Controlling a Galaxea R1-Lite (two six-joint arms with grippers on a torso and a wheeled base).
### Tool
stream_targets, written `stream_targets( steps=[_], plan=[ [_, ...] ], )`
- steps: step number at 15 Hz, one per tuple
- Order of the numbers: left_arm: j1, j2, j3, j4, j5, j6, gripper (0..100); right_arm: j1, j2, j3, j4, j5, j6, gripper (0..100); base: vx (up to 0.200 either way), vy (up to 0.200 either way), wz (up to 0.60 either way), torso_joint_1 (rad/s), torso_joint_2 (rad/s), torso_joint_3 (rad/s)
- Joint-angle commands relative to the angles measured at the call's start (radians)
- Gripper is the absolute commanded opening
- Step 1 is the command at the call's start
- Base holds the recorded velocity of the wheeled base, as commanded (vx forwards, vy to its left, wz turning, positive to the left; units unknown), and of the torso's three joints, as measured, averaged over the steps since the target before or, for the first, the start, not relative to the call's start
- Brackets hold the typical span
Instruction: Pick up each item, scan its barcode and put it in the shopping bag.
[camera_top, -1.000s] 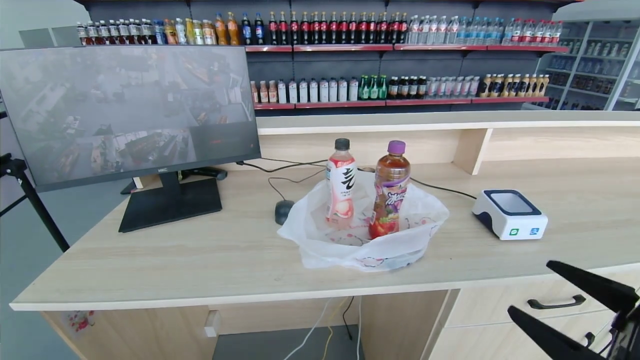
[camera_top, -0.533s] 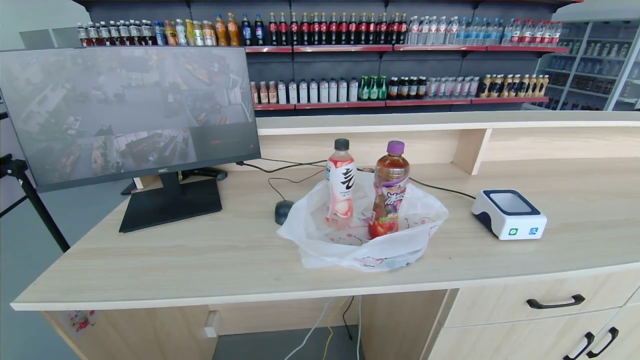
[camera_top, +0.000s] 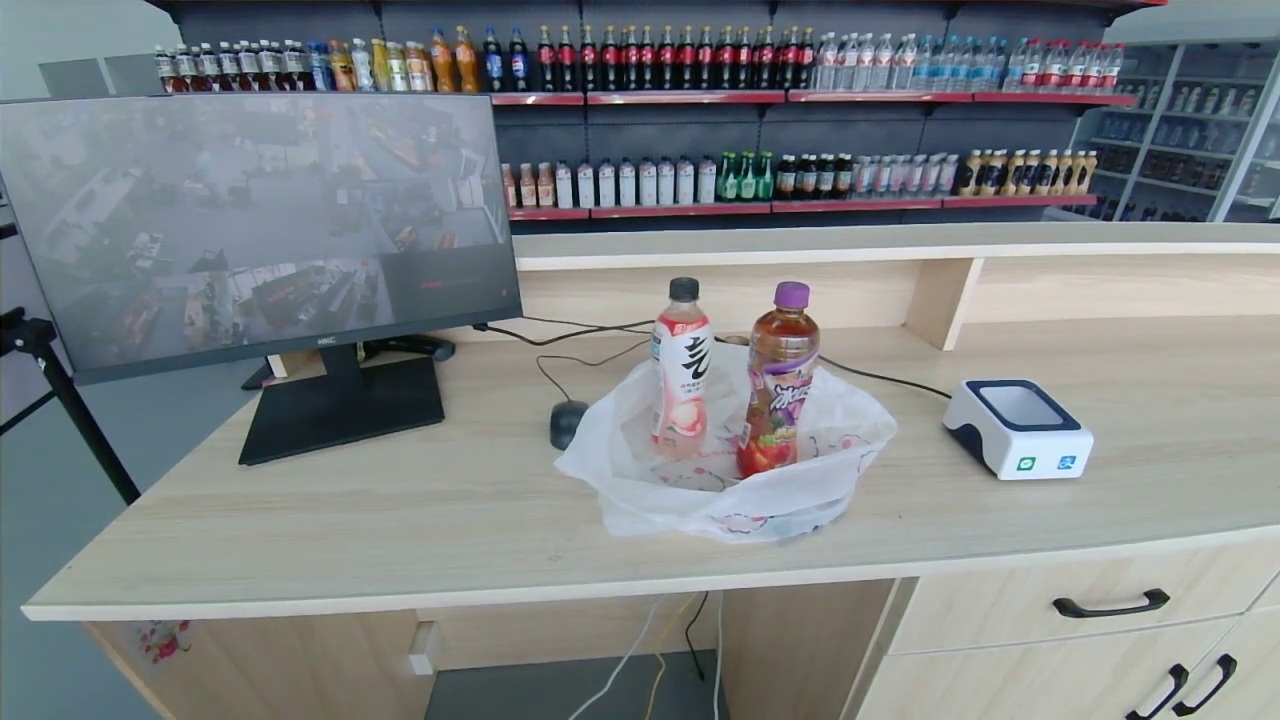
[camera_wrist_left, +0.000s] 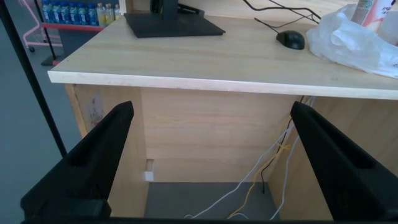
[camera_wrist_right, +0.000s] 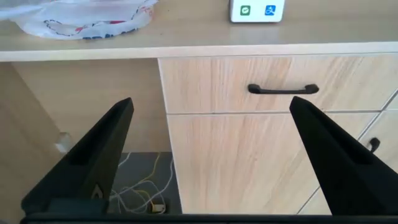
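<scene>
Two bottles stand upright inside the white shopping bag (camera_top: 740, 505) in the middle of the counter: a pink-and-white one with a black cap (camera_top: 682, 370) and a reddish one with a purple cap (camera_top: 780, 385). The white barcode scanner (camera_top: 1017, 428) sits to the bag's right. My left gripper (camera_wrist_left: 211, 109) is open and holds nothing; it is just in front of the counter's front edge, with the bag (camera_wrist_left: 354, 43) on the counter beyond it. My right gripper (camera_wrist_right: 211, 102) is open and holds nothing, level with the drawer front below the scanner (camera_wrist_right: 257, 10) and the bag (camera_wrist_right: 81, 18).
A large monitor (camera_top: 250, 220) on a black stand takes the counter's left side, with a black mouse (camera_top: 567, 422) and cables beside the bag. A raised ledge (camera_top: 900, 245) runs behind. Drawers with black handles (camera_wrist_right: 283, 90) sit under the counter (camera_top: 400, 520). Bottle shelves line the back wall.
The right gripper, seen open at the head view's lower right a second ago, has dropped out of that view. Bottles, bag and scanner have not moved.
</scene>
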Motion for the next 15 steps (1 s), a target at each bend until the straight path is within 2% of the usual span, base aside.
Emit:
stream_targets(
  steps=[1, 2, 7, 15],
  plan=[
    [0.000, 0.000, 0.000, 0.000, 0.000, 0.000, 100, -0.008, -0.055, 0.000, 0.000, -0.001, 0.004, 100, -0.200, 0.000, 0.00, -0.007, 0.01, 0.002],
    [0.000, 0.000, 0.000, 0.000, 0.000, 0.000, 100, -0.008, -0.055, 0.000, 0.000, 0.001, 0.012, 100, -0.200, 0.000, 0.00, -0.002, 0.00, 0.007],
    [0.000, 0.000, 0.000, 0.000, 0.002, 0.001, 100, -0.008, -0.055, 0.000, 0.000, -0.001, 0.013, 100, 0.000, 0.000, 0.00, 0.000, 0.00, 0.000],
    [0.000, 0.000, 0.000, 0.000, 0.000, 0.000, 100, -0.008, -0.055, 0.000, 0.000, -0.001, 0.013, 100, 0.000, -0.200, 0.00, 0.004, 0.01, 0.003]
  ],
)
